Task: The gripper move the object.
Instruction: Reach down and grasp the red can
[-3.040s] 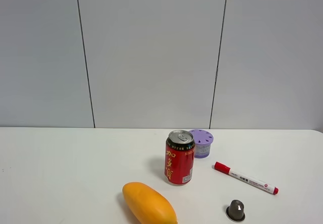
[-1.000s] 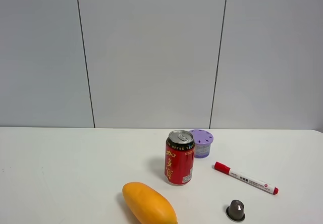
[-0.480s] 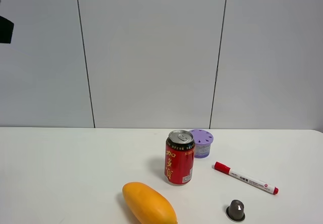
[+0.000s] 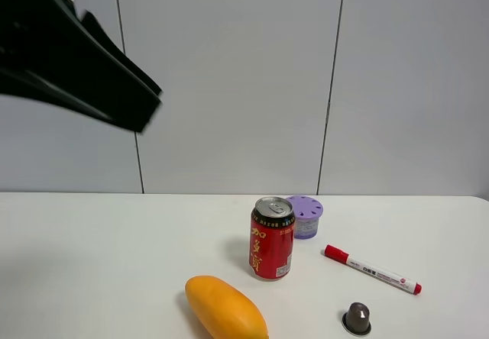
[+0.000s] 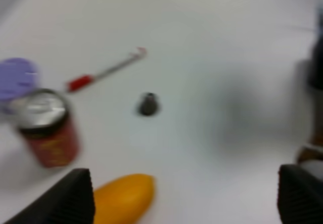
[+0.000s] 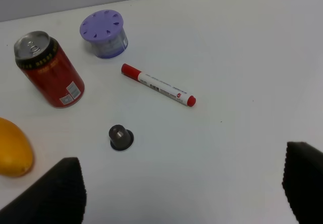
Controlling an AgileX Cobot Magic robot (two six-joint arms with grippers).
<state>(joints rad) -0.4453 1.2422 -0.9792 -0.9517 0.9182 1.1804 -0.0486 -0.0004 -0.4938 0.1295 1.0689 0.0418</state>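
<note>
- While the red cylindrical can [image 4: 272,238], silver-topped, stands upright on the smooth white table [image 4: 92,263] before pale grey wall panels, the high camera shows the matte black left gripper [image 4: 149,102] hanging well above it, with the can toward four o'clock from its tips. A glossy oval mango [image 4: 226,308] lies at seven o'clock from the can, and a purple perforated-lid container [image 4: 306,215] sits just behind at one o'clock.
- Left wrist, blurred: the left gripper [image 5: 186,196] is spread wide and holds nothing; the can [image 5: 46,128] stands well apart from it.
- Right wrist: the right gripper [image 6: 179,183] is likewise wide and empty, well apart from the can [image 6: 49,70], a slim red-capped marker [image 6: 158,85] and a small dark capsule [image 6: 121,137].
</note>
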